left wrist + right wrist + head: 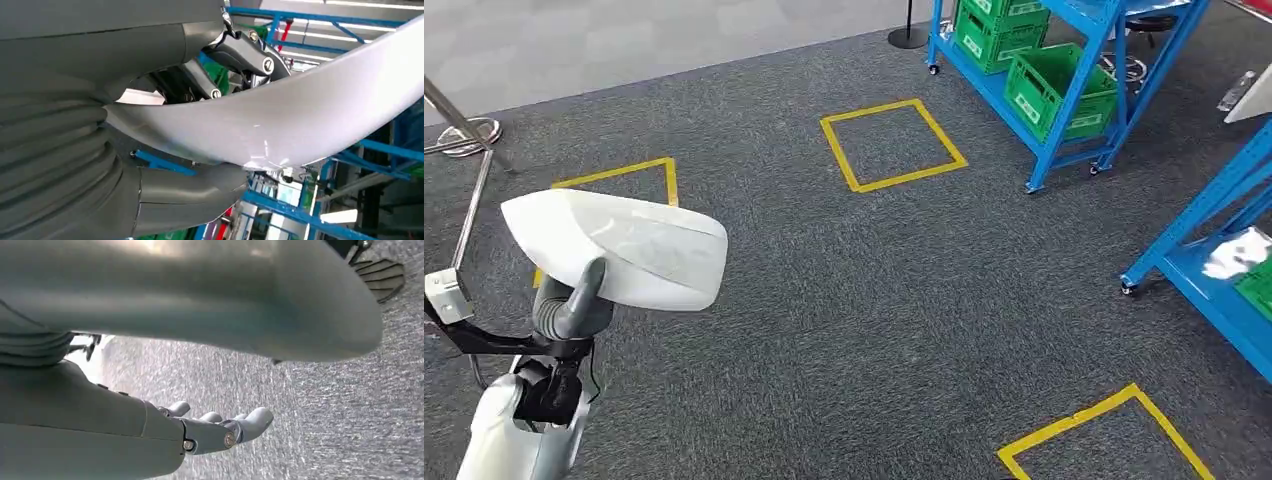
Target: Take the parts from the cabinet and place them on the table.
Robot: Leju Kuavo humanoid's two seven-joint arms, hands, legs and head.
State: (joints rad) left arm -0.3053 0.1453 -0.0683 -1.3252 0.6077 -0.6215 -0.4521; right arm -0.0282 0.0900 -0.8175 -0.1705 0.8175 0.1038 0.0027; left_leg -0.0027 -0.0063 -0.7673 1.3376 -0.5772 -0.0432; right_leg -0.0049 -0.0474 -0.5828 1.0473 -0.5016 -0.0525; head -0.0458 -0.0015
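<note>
The left hand (574, 300) grips a white curved part (619, 248), thumb under it and darker fingers over its upper face, as the left wrist view shows (165, 150). In the head view the part is held up over the grey carpet (824, 300), near the picture's left side, above a yellow taped square (619, 178). The right hand (220, 430) hangs over the carpet, fingers slightly apart and holding nothing.

A wide stretch of carpet lies between the part and the blue racks (1074, 90) at the far right. A second taped square (892, 145) lies just beside the far rack's foot; a third (1104, 430) lies near the bottom edge. Green crates (1054, 90) sit on the rack's low shelves. A metal stand (464, 130) is at the left edge.
</note>
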